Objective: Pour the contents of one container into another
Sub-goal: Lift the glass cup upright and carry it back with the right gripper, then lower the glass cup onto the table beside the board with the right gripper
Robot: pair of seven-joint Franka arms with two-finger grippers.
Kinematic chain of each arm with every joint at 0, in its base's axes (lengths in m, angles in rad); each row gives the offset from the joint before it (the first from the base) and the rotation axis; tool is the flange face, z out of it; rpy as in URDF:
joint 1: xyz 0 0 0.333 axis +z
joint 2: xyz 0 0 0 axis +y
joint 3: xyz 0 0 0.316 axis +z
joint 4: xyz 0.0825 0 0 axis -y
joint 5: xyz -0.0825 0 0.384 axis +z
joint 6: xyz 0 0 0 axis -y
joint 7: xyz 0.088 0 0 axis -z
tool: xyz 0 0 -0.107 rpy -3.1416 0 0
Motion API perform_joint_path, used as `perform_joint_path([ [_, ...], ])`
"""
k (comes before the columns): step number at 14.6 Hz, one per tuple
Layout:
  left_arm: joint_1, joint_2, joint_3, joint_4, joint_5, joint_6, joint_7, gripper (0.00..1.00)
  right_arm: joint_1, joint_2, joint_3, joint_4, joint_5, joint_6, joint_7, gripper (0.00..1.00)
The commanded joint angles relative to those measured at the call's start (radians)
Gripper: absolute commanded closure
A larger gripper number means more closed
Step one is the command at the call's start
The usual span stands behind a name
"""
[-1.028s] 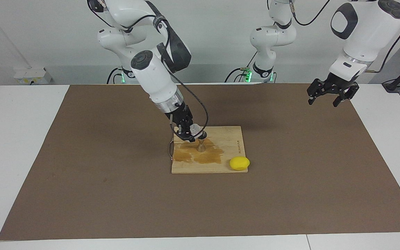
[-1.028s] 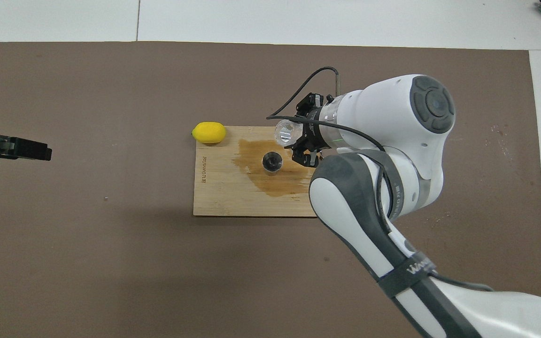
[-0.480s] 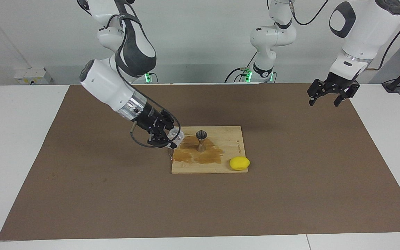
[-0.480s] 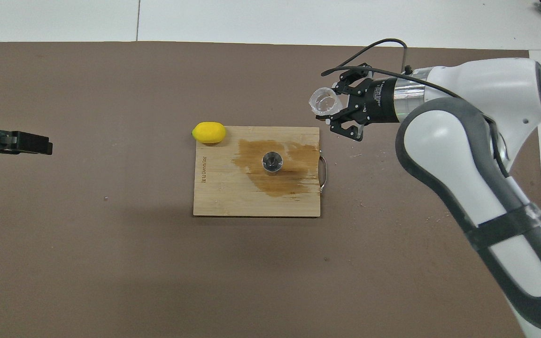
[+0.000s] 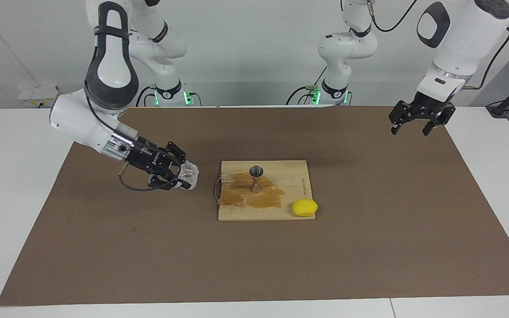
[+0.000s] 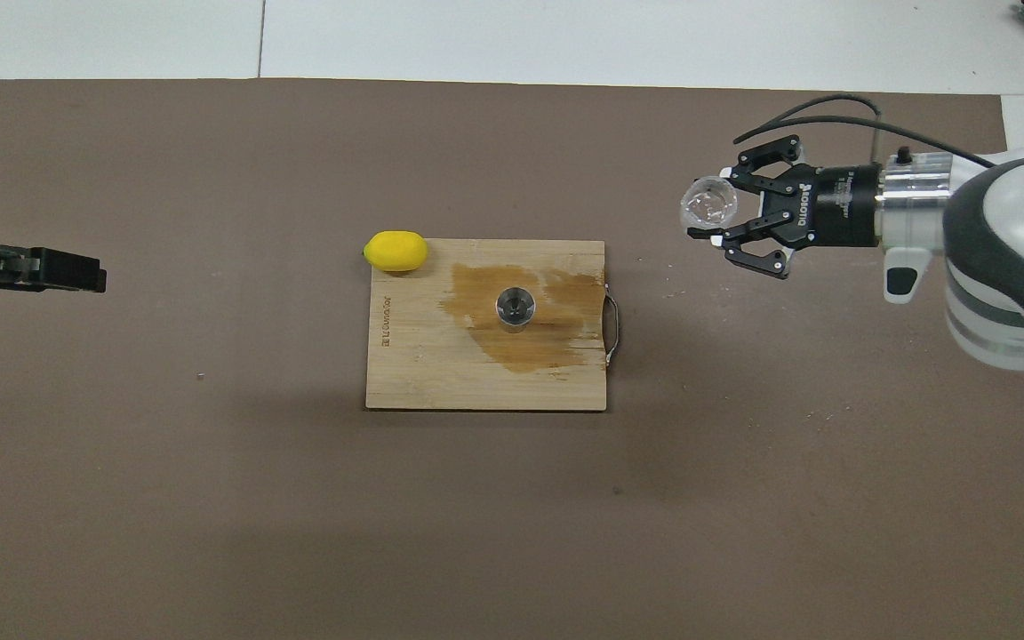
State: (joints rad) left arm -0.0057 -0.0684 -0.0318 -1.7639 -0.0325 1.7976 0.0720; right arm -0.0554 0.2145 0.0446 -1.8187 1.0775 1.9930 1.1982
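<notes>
**Overhead view: right gripper grasping glass cup, off the board**

Overhead view cuts off most of both arms; of the left gripper (image 6: 76, 272) you only get a dark tip at the frame edge, so read it from the facing cam: it hangs w/ fingers spread, nothing in them, over the mat's corner at the left arm's end, arm waiting.

Right gripper (image 5: 183, 176) is clenched on the glass cup (image 5: 189, 175), held roughly upright over bare mat (image 5: 104, 247) toward the right arm's end, apart from the board (image 5: 237, 212). You can't tell if any liquid is in the cup; its walls are hard to make out against the mat.

Jigger (image 5: 256, 178) stands upright on the board, on a wet brown stain (image 5: 267, 201). Its inside is too dark to read.

Lemon (image 5: 305, 207) sits at the board's corner, overlapping its edge, farther from the robots than the jigger. Wire handle (image 5: 216, 190) sticks out at the board's edge facing the cup.

Room: wide open mat all round the board.
</notes>
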Motion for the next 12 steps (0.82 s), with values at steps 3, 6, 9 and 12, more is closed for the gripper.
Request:
perform_joint_path([
  [3,-0.028,0.008,0.023,0.001,0.022,0.023,-0.024,0.00,-0.154,-0.030,0.014,-0.109,0.070,-0.118,-0.160,1.00],
  [6,-0.025,0.019,0.024,0.001,0.020,0.023,-0.024,0.00,-0.202,-0.003,0.014,-0.142,0.127,-0.135,-0.196,1.00],
  [9,-0.014,0.029,0.021,0.003,0.020,0.020,-0.024,0.00,-0.192,0.077,0.014,-0.140,0.206,-0.128,-0.247,1.00],
  [12,-0.011,0.022,0.013,0.003,0.020,0.022,-0.024,0.00,-0.184,0.147,0.014,-0.142,0.277,-0.131,-0.386,1.00],
])
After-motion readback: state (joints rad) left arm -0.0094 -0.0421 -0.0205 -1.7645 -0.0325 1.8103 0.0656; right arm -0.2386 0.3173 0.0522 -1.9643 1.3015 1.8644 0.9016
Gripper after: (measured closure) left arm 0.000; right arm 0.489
